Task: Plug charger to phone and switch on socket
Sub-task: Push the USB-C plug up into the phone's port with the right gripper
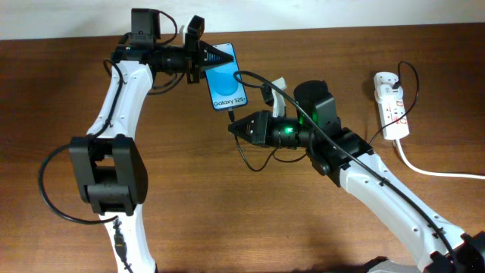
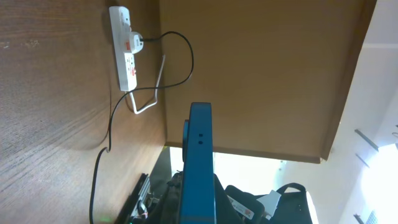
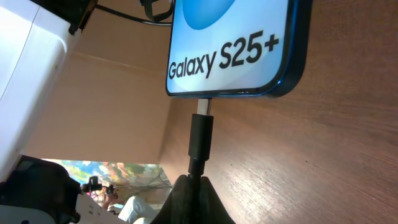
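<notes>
Left claw [image 1: 220,57] is closed on the phone [image 1: 226,82], far centre of the bench [image 1: 227,212]. Right claw [image 1: 232,127] pinches the charger [image 3: 201,134] plug at the phone's near edge; metal tip shows, so seating is judged incomplete. Socket [image 1: 391,102] lies far right, well apart, across open bench; switching remains.

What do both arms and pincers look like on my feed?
The left arm and right arm have white links, chunky black joint housings and loose black cables. The left pincer and right pincer are black and tapered. A green light glows at the right wrist.
</notes>
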